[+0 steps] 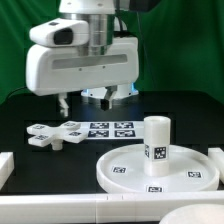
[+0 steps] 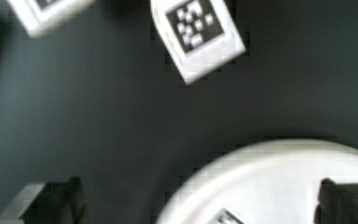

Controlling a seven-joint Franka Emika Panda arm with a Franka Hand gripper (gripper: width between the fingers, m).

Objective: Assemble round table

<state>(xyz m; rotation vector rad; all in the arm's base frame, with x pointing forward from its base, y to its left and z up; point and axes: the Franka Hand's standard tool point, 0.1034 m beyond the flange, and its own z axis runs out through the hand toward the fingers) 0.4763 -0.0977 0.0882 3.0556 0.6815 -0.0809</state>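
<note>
Where the arm (image 1: pixel 85 55) hangs above the black table (image 1: pixel 30 108) in the exterior view, the cross-shaped piece (image 1: pixel 55 133) lies just beside the marker board (image 1: pixel 110 130). Nearer the camera, the leg (image 1: pixel 157 140) stands upright on the round disc (image 1: pixel 125 172). In the wrist view, the gripper (image 2: pixel 197 200) has both fingers (image 2: pixel 51 200) spread wide, holding nothing, with the round disc (image 2: pixel 291 175) beyond them.

White disc (image 1: pixel 185 158), leg (image 1: pixel 156 130), cross-piece (image 1: pixel 58 133) — black-and-white square tags (image 1: pixel 156 152) — black table (image 1: pixel 20 115), green backdrop (image 1: pixel 180 40)
</note>
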